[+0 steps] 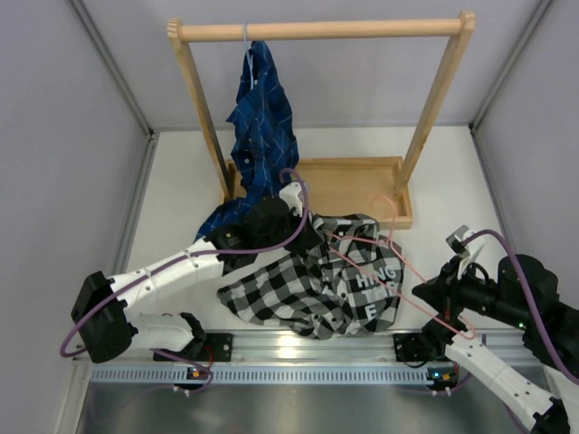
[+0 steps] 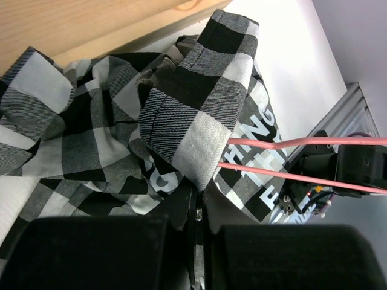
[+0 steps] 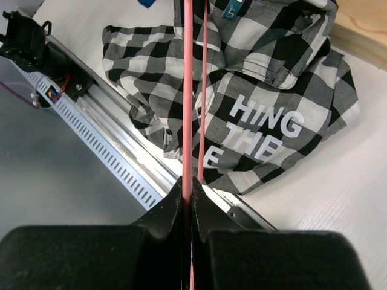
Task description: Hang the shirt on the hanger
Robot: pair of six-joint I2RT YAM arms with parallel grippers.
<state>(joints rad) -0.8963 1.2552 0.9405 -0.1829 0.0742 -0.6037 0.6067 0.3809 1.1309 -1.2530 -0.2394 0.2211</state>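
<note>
The black-and-white checked shirt (image 1: 308,285) lies crumpled on the table's near middle, its white lettering facing up on the right. My left gripper (image 1: 303,231) is at the shirt's far edge. In the left wrist view it (image 2: 202,194) is shut on a raised fold of the shirt (image 2: 193,90). The pink wire hanger (image 1: 412,269) slants across the shirt's right side, part of it under the cloth. My right gripper (image 1: 425,294) holds its near end. In the right wrist view the jaws (image 3: 188,184) are shut on the hanger (image 3: 188,90), above the shirt (image 3: 266,121).
A wooden clothes rack (image 1: 321,32) stands at the back with a wooden tray base (image 1: 348,185). A dark blue plaid shirt (image 1: 261,117) hangs from it on a pale hanger (image 1: 247,41). A metal rail (image 1: 271,348) runs along the near edge. Grey walls close both sides.
</note>
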